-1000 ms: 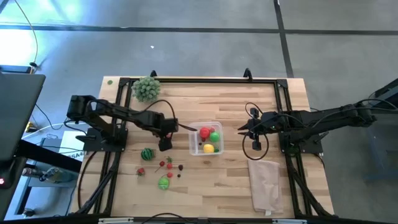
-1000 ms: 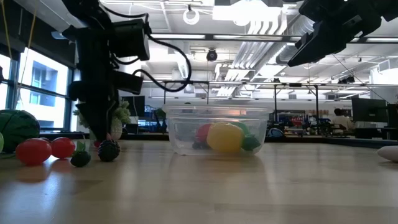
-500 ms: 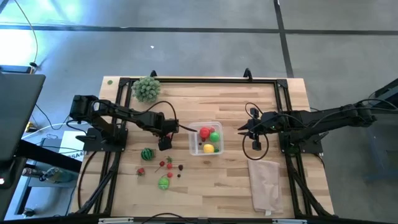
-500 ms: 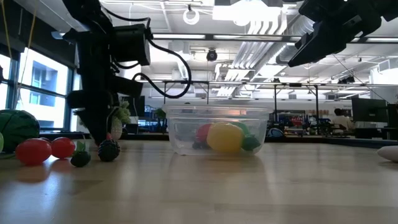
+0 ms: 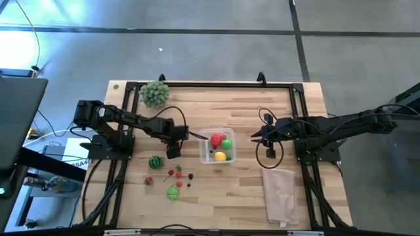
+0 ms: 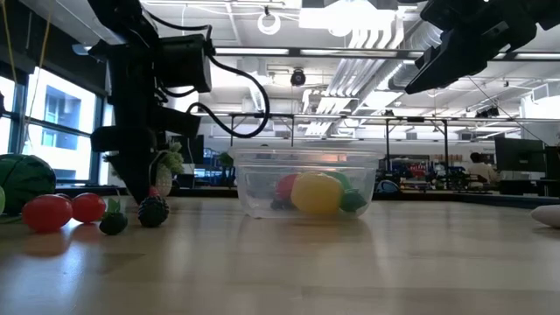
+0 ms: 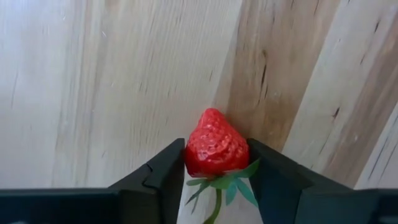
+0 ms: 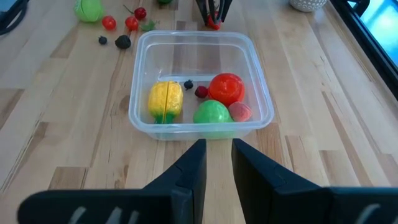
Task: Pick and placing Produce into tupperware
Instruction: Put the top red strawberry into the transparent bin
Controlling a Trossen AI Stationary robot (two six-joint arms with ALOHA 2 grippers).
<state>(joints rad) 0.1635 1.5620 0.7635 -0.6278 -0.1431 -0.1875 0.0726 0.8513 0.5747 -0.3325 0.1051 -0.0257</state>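
A red strawberry (image 7: 216, 149) with green leaves sits between the fingers of my left gripper (image 5: 174, 153), which points down just left of the tupperware (image 5: 216, 147) and is shut on it. The clear tupperware (image 8: 199, 87) holds a yellow piece, a red one, a green one and small dark berries. More produce lies near the left front: a dark-striped green ball (image 5: 155, 162), red pieces (image 5: 172, 173), a green one (image 5: 172, 193). My right gripper (image 8: 217, 165) hovers right of the tupperware, its fingers a little apart with nothing between them. My left gripper pinches the strawberry between its two fingers, on its two sides at the broad end by the leaves (image 7: 239, 155). The fingers come from above, pointing down. The strawberry's tip points away from the wrist. Whether it still rests on the table I cannot tell.
A bushy pale-green plant (image 5: 153, 94) stands at the far left corner. A folded beige cloth (image 5: 281, 193) lies at the near right. Black frame rails (image 5: 210, 84) run along the table's far edge and both sides.
My left gripper has stayed in place beside the tupperware while its fingers have drawn in onto the strawberry.
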